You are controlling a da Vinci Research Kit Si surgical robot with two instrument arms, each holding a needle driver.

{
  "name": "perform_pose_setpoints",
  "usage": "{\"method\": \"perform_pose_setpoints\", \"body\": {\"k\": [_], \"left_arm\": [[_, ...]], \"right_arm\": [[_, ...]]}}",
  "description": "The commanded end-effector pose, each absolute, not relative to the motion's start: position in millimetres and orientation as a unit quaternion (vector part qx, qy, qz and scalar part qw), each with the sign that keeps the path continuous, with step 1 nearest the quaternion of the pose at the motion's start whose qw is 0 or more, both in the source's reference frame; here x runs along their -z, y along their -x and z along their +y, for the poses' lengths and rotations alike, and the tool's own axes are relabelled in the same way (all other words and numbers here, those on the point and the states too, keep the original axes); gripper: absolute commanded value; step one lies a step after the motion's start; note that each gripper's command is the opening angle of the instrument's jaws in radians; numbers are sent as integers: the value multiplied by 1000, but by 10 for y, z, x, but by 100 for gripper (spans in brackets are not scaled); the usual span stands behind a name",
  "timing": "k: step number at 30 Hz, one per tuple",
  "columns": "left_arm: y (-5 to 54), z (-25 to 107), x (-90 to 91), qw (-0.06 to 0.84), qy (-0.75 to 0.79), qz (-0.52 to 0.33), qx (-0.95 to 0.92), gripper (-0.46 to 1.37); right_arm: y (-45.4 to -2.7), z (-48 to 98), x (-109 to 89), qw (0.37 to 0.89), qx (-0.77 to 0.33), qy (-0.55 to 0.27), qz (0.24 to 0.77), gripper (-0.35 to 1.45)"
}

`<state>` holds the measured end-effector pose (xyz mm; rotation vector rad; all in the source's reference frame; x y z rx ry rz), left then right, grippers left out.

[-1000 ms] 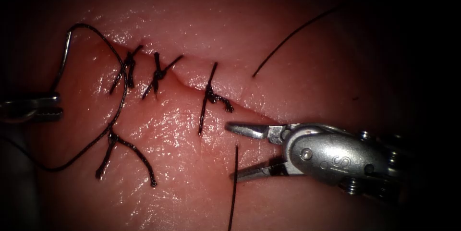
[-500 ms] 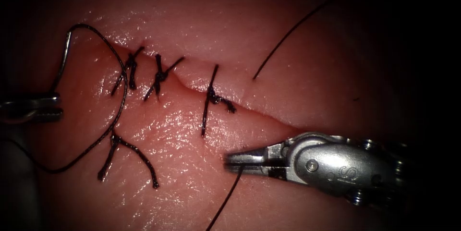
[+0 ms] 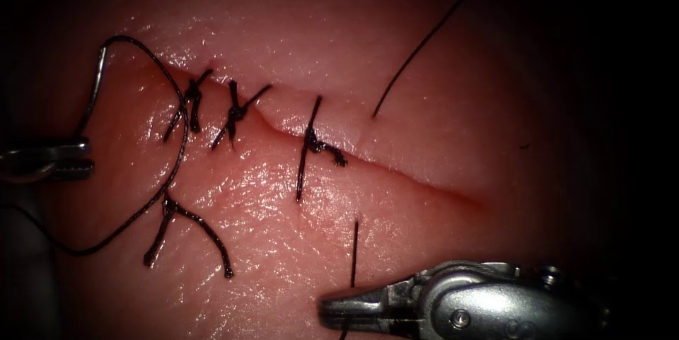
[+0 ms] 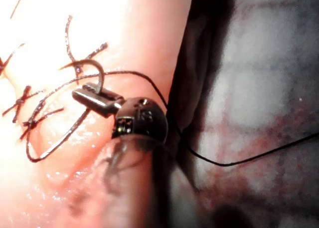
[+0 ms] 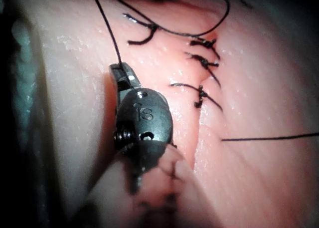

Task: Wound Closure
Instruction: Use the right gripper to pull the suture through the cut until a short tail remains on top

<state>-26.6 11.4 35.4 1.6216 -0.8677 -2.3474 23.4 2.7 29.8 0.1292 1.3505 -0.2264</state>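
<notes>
At the far left of the endoscope view, the left tool (image 3: 71, 158) has its jaws clenched on the needle (image 3: 94, 92), gripping it near the middle of its curve. The needle arcs up from the jaws, free of the tissue (image 3: 297, 43), on the left side of the cut (image 3: 424, 181). In the left wrist view the same tool (image 4: 92, 97) clamps the needle (image 4: 97, 73) near the middle of its curve, with the pointed part rising over the jaws.

From the top of the needle the thread (image 3: 166, 170) sweeps right and down in a long loop, crossing the leftmost stitch and running back to the left near the dark edge. Beside this loop, near the lower edge, a loose cut end of thread (image 3: 187, 223) lies forked on the tissue.

Further right, three knotted stitches (image 3: 237, 110) span the left part of the cut, their short tails splayed. The right part of the cut is open, a thin line slanting down to the right.

To the right of the third stitch, a strand of thread (image 3: 417, 50) emerges from the tissue on the far side of the cut and runs up and to the right. On the near side, another strand (image 3: 354, 251) stands up from the tissue and leads down into the right tool (image 3: 336, 312), whose jaws are closed on it, near the lower edge. In the right wrist view that tool (image 5: 119, 73) pinches the thread (image 5: 104, 26) at its tip.
</notes>
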Motion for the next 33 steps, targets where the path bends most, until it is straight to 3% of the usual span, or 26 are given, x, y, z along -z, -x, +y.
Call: {"method": "perform_pose_setpoints", "body": {"k": [1, 28, 29, 30, 31, 33], "left_arm": [[266, 114, -354, 82, -542, -287, 786, -35], [266, 114, -354, 85, -541, -288, 785, -35], [266, 114, -354, 85, -541, -288, 785, -35], [266, 114, -354, 85, -541, -288, 785, -35], [267, 114, -354, 85, -541, -288, 785, -35], [267, 114, -354, 85, -541, -288, 785, -35]], "right_arm": [[-235, 26, -299, 772, 106, -59, 624, -35], [-274, -43, -271, 747, 141, -131, 636, -29], [-273, -39, -272, 748, 134, -126, 638, 20], [-272, -37, -272, 748, 129, -122, 640, 47], [-271, -32, -271, 752, 117, -111, 639, 90], [-270, -27, -270, 757, 102, -97, 638, 116]]}}
